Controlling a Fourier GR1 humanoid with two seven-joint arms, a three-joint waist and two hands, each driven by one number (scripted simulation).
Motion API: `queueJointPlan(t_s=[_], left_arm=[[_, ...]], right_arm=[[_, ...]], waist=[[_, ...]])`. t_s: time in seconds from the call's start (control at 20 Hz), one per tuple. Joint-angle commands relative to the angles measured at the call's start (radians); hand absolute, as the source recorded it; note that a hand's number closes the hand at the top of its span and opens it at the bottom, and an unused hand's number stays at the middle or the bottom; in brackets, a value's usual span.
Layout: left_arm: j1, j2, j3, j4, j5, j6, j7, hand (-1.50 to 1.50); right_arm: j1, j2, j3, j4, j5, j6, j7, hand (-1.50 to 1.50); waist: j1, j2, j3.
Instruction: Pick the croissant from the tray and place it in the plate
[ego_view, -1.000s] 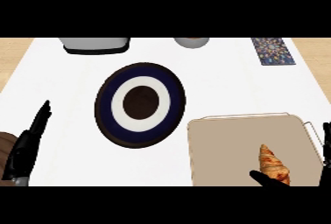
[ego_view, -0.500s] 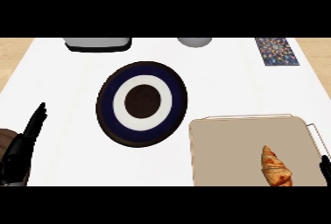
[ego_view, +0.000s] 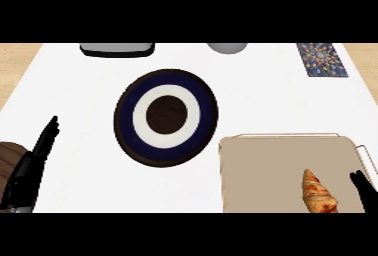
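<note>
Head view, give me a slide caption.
Croissant lies on the tray, right hand beside it; the ringed plate waits.

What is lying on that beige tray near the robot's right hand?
A single croissant lies on the tray, toward its near right corner, pointed end away from the robot. The tray's near edge runs out of view, so anything there is unseen.

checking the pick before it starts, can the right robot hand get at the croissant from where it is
Probably yes. The right robot hand shows at the view's right edge, just beside the croissant, which lies exposed on the tray. Nothing sits between them. Only part of the hand shows, so its grip can't be judged.
</note>
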Motion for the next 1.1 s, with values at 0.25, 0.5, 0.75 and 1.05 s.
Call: queueJointPlan(t_s=[0.25,0.5,0.75,1.05], left_arm=[[0.018,0.017,0.048,0.005,0.008,-0.050,-0.015,0.00],[0.010,-0.016,0.051,0.013,-0.009,-0.040,-0.022,0.00],[0.032,-0.050,0.044,-0.047,-0.070,-0.031,0.031,0.00],[0.022,-0.056,0.118,0.022,-0.053,-0.095,-0.019,0.00]], right_arm=[[-0.308,-0.025,0.014,0.063,-0.017,0.349,0.377,-1.50],[-0.395,-0.033,0.049,0.180,-0.023,0.481,0.420,-1.50],[-0.387,-0.014,-0.009,0.294,-0.027,0.505,0.302,-1.50],[-0.378,-0.002,-0.055,0.400,-0.023,0.525,0.163,-1.50]], waist=[[0.005,-0.002,0.002],[0.002,-0.003,0.002],[-0.011,-0.006,0.003],[-0.014,-0.006,0.003]])
